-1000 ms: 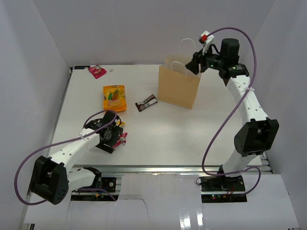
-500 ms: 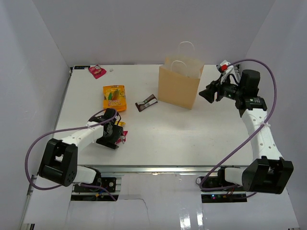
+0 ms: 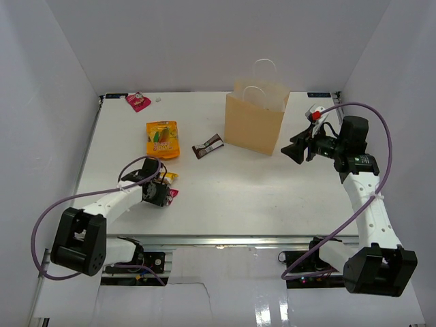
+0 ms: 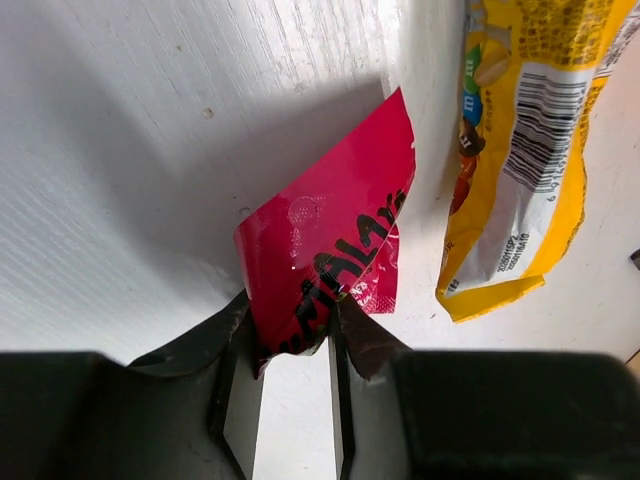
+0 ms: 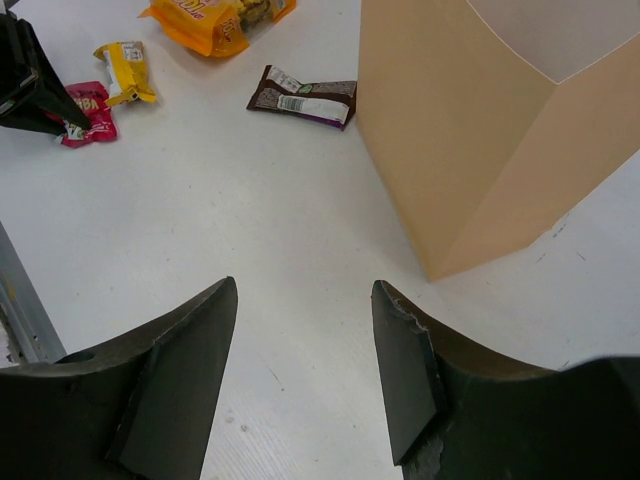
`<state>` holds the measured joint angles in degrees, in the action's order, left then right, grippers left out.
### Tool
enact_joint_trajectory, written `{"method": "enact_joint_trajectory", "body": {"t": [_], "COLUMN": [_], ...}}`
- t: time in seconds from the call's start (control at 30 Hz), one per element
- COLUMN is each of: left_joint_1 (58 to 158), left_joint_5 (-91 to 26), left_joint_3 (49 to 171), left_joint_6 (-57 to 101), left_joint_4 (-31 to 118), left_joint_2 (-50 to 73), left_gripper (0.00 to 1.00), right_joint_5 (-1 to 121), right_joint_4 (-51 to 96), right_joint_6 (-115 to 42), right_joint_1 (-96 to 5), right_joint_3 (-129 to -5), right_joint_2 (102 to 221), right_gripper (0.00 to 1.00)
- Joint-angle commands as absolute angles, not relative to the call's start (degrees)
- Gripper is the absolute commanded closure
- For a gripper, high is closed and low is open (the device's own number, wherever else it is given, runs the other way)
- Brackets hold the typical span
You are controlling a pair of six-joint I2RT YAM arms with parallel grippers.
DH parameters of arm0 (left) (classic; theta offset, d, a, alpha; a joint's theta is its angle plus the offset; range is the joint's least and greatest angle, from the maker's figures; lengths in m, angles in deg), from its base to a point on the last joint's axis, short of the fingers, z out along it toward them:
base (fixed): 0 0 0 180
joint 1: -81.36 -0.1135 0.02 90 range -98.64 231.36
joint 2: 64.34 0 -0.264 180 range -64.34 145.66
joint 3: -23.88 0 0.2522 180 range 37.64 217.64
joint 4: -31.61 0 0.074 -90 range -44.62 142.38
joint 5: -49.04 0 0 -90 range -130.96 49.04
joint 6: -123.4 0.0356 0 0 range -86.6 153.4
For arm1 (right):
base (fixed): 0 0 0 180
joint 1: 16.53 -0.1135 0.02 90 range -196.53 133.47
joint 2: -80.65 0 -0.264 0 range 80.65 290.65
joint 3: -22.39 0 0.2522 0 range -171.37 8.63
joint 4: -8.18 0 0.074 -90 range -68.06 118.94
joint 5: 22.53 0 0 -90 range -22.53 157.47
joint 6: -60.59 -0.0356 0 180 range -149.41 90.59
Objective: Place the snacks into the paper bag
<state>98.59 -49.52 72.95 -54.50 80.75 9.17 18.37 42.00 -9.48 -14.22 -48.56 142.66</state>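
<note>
Left wrist view: a magenta crinkly foil packet (image 4: 325, 250) is shown pinched by its lower edge between the dark fingers (image 4: 238, 385) of the left gripper (image 4: 297, 345), which is closed on it. The packet is not yet raised off the white table (image 4: 120, 110). A yellow-and-white printed packet (image 4: 515, 170) lies just beside it, untouched.

In the top external view, an upright tan kraft paper bag with white loop handles (image 3: 254, 128) stands at the far middle of the table, well apart from the left gripper (image 3: 164, 193) and its catch. Three more snacks are seen lying outside the bag: a large orange pouch (image 3: 162, 139), a dark brown bar (image 3: 208, 147) near the bag's foot, and a second magenta packet (image 3: 138, 101) at the far left corner.

The right gripper (image 5: 303, 292) is held above the table near the bag with its jaws spread and nothing between them.

The inside of the bag is not shown, so what is already packed cannot be told. The task is judged far from finished. At least five snacks are outside the bag, one pick is in hand, and its carry across and release over the bag's mouth are not yet done.
</note>
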Motion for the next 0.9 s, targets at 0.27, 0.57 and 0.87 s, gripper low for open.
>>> {"method": "enact_joint_trajectory", "body": {"t": [0.27,0.57,0.87], "left_joint_1": [98.06,98.14,98.14], "left_joint_5": [-41.34,-15.14,-8.28], "left_joint_3": [70.87,86.48,128.93], "left_joint_6": [-26.67,-8.28,0.18], "left_joint_4": [70.81,50.13,47.93], "left_joint_2": [-12.45,-1.88,30.01], "left_gripper": [0.96,0.98,0.98], "right_joint_5": [15.79,15.70,16.05], "right_joint_4": [43.83,44.35,45.50], "right_joint_6": [-7.35,-6.47,-5.32], "right_joint_1": [-13.19,-12.57,-12.57], "right_joint_3": [-45.43,-41.56,-38.84], "right_joint_2": [139.01,138.39,136.20], "right_gripper": [0.38,0.38,0.37]}}
